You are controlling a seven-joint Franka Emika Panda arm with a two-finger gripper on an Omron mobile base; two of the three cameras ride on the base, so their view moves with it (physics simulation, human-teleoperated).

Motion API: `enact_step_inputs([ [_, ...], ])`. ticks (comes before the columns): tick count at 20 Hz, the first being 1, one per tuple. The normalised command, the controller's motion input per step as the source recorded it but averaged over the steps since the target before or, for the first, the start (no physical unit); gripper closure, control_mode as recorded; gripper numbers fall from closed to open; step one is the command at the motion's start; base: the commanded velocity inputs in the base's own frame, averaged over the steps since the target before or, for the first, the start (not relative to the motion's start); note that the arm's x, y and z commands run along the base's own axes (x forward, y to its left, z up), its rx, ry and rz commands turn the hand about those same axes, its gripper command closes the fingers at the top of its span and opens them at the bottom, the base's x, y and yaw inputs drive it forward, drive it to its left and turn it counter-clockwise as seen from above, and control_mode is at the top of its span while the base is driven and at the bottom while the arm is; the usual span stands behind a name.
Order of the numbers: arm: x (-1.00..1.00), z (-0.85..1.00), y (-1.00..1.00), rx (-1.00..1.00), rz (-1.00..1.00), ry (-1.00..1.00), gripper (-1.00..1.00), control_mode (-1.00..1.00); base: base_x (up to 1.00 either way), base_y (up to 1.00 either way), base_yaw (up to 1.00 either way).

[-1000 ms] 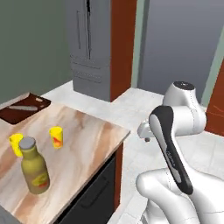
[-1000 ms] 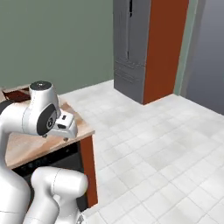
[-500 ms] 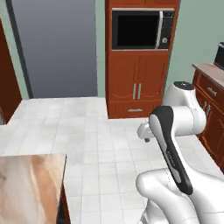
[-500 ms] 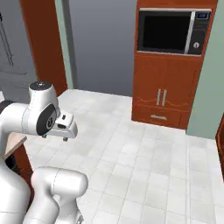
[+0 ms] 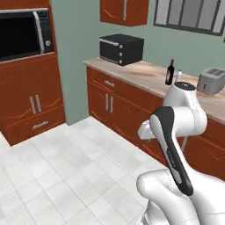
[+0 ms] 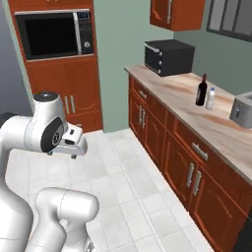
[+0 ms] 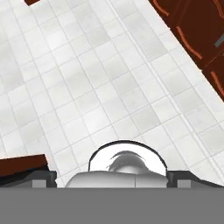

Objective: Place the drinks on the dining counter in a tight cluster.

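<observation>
Floor: white tile (image 5: 66,176), bare around robot base. Wall: grey-green. Marbled counter (image 6: 197,106) runs along right side over red-brown cabinets (image 5: 118,110); black oven (image 6: 170,56) at far end, grey toaster (image 6: 241,112) nearer. Microwave (image 6: 51,33) built into tall cabinet at far left. Window (image 5: 189,15) above counter.

Dark wine bottle (image 6: 201,90) and small white bottle (image 6: 211,98) stand upright on this counter, just beside each other, between oven and toaster.

Gripper (image 6: 74,146) high over floor, jaws spread fully, nothing held.
</observation>
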Motion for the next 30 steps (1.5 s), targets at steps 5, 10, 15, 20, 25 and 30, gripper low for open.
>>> enact_step_inputs([
  [5,0.00,0.00,0.00,0.00,0.00,0.00,-1.00,1.00,0.48,0.28,-0.56],
  [10,0.00,0.00,0.00,0.00,0.00,0.00,-1.00,1.00,0.70,0.35,-0.09],
  [15,0.00,0.00,0.00,0.00,0.00,0.00,-1.00,1.00,0.80,0.31,-0.01],
  [20,0.00,0.00,0.00,0.00,0.00,0.00,-1.00,1.00,0.71,0.11,-0.27],
  [25,0.00,0.00,0.00,0.00,0.00,0.00,-1.00,1.00,0.59,0.12,-0.43],
  [30,0.00,0.00,0.00,0.00,0.00,0.00,-1.00,1.00,0.49,0.21,-0.55],
])
